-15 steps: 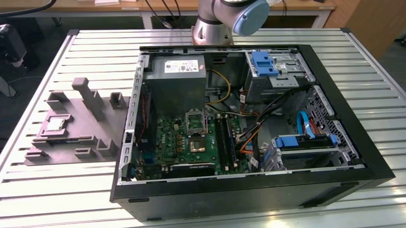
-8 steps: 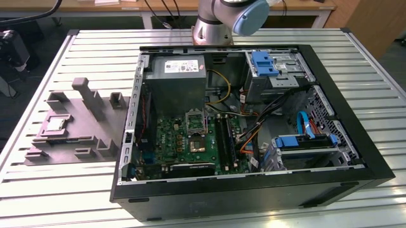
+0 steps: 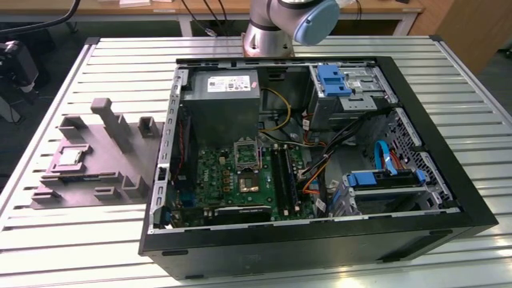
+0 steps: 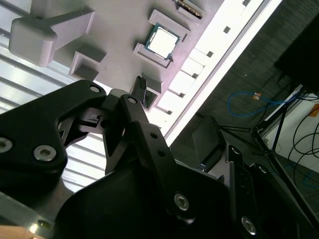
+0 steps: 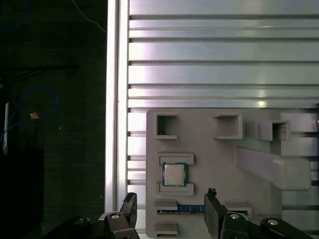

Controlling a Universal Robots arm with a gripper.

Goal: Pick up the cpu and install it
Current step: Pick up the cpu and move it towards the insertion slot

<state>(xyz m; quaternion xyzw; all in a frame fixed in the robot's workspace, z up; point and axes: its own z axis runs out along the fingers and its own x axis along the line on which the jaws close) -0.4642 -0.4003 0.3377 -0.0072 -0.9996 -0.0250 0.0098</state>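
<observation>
So the gripper [image 5: 171, 199] is hovering well above the bench, off to the side of the grey tray [image 5: 209, 149], with its fingers [image 5: 129, 209] spread wide apart and holding nothing. The cpu [image 5: 174, 174] is sitting flat in its own little square recess in that tray, silvery top facing up. In the first wrist view it's lying just ahead of the fingertips and pretty much centred on the gap between them, touching neither. It's square, so there's no real long axis to worry about. Its edges are running roughly square to the line between the two fingers, though, so I'd guess a straight drop-and-close approach is looking reasonable once the gripper is over it. In the second wrist view the chip [image 4: 162, 41] is showing out past the dark finger linkage, in that same recess. In the exterior view the tray is resting on the slatted metal bench [image 3: 120, 54], off to the exterior view's left of the open PC case [image 3: 320, 246]. That's putting the chip well apart from the metal-framed socket [image 3: 246, 150] on the green circuit board [image 3: 216, 174] inside, so the install isn't happening yet. As for writing, there's a white label [image 3: 232, 84] on the grey power supply box [image 3: 220, 117] in the case, but I'm not making out any of its print, and I'm seeing nothing readable on the chip's top either.
</observation>
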